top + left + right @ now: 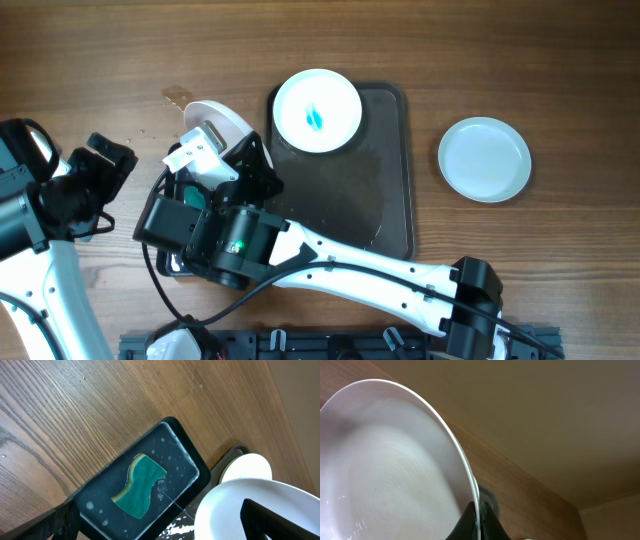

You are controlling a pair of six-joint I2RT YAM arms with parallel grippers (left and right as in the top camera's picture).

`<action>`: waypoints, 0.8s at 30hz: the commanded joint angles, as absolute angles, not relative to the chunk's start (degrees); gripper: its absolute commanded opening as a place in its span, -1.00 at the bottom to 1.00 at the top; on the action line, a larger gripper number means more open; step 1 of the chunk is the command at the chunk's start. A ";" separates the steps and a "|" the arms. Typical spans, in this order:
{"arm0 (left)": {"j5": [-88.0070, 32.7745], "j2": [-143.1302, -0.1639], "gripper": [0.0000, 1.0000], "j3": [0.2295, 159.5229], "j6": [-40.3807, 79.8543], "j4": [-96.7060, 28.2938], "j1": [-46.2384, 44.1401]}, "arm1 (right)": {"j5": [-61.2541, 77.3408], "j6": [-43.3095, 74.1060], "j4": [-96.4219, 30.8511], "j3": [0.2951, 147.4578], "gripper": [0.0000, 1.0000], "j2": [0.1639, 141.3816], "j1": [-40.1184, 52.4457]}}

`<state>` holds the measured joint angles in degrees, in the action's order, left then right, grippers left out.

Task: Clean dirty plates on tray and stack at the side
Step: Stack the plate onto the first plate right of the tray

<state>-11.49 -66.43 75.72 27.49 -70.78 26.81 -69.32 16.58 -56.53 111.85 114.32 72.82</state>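
Wooden table point(90, 60). The dark tray point(385, 190) lies just beside the right gripper point(479, 515), with one smeared plate point(317, 110) on it. A plain plate point(484, 158) sits well beyond. Right gripper pinches the rim of a tilted third plate point(395, 470) over the black basin point(185, 460). Left gripper point(159, 506) is spread and empty, sponge point(140, 485) beneath. Likely the placing step; next, right gripper sets its plate onto the one on the dark tray.
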 commanded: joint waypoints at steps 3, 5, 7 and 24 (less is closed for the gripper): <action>-12.38 -66.22 1.00 76.58 27.40 -70.78 27.27 | -71.33 16.71 -56.84 112.92 -0.91 113.23 72.73; -12.38 -66.22 1.00 76.58 27.40 -70.78 27.27 | -71.33 16.69 -56.82 112.92 -0.92 113.23 72.73; -12.36 -66.22 1.00 76.58 27.40 -70.78 27.27 | -71.31 16.73 -56.84 112.92 -0.91 113.23 72.73; -12.38 -66.22 1.00 76.58 27.40 -70.78 27.27 | 25.30 19.55 -66.24 112.92 -0.91 107.79 15.55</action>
<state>-11.51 -66.43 75.75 27.49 -70.78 26.81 14.00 21.39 -64.10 111.92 114.10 21.96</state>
